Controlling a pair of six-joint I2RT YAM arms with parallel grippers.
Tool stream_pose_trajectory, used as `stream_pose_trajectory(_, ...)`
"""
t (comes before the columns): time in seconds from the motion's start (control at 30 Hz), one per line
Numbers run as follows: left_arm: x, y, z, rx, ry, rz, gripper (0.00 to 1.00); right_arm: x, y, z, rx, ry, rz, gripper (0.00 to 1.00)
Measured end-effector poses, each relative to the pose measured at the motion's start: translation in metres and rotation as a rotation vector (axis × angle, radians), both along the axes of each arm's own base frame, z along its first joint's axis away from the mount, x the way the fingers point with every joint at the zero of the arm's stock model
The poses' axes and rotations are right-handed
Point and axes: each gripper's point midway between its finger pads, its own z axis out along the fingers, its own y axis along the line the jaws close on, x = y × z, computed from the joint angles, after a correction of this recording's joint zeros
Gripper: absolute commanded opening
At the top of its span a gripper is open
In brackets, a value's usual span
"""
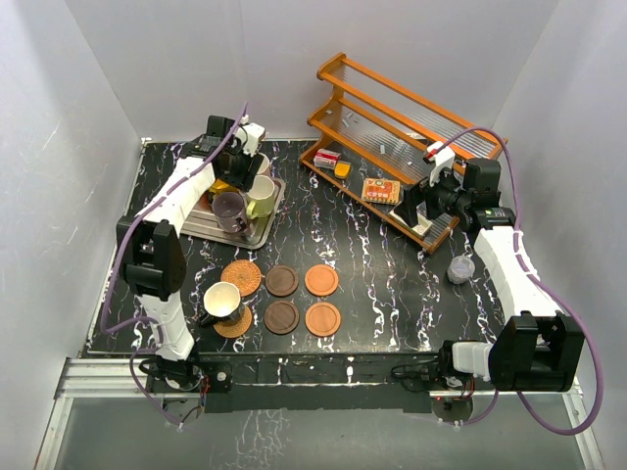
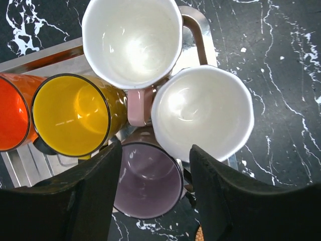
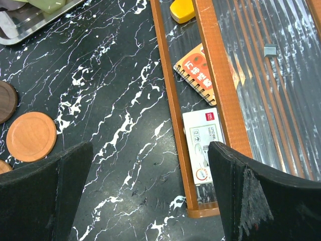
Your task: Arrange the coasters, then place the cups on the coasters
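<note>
Plainly, the left pincer [image 2: 155,148] hangs part-open above the tray [image 2: 40,52], at ten o'clock on the worktop [image 1: 392,284]. Its jaws straddle the lilac mug [image 2: 148,186] from above with no grip that I can make out. The right pincer [image 3: 150,145] stands wide open and holds nothing, beside the wooden rack [image 1: 392,108] at two o'clock.

The danger is crowding. The lilac mug sits hemmed in by the yellow mug [image 2: 70,115] at its ten o'clock, the pale mug [image 2: 203,113] at its one, and the cream-pink mug [image 2: 131,40], whose handle points down at twelve. A finger coming down could land on a neighbour's rim, or the lift could drag one over. Glazed walls may also slip.

There are six coasters [image 1: 282,281], in two rows of three at seven o'clock. There are six mugs. Five are on the tray, the orange mug [image 2: 10,113] among them, and the black mug [image 1: 221,300] is on the woven coaster [image 1: 238,328] at the grid's eight o'clock. There is one grey cup [image 1: 460,267].
</note>
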Motion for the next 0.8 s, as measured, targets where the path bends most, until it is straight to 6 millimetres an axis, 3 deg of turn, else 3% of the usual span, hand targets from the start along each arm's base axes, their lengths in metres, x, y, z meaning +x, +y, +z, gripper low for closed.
stream_pose_trajectory(0.27, 0.012, -0.002, -0.022, 0.002, 0.041, 0.005, 0.41, 0.000, 0.000, 0.000, 0.000, 0.000, -0.001, 0.98)
stream_pose_trajectory(0.53, 0.024, -0.009, -0.022, -0.019, 0.037, -0.005, 0.34, 0.001, -0.002, 0.000, 0.000, 0.001, -0.007, 0.98)
stream_pose_trajectory(0.8, 0.028, -0.011, -0.035, -0.024, 0.072, -0.005, 0.28, 0.000, -0.002, -0.001, 0.002, 0.001, -0.004, 0.98)
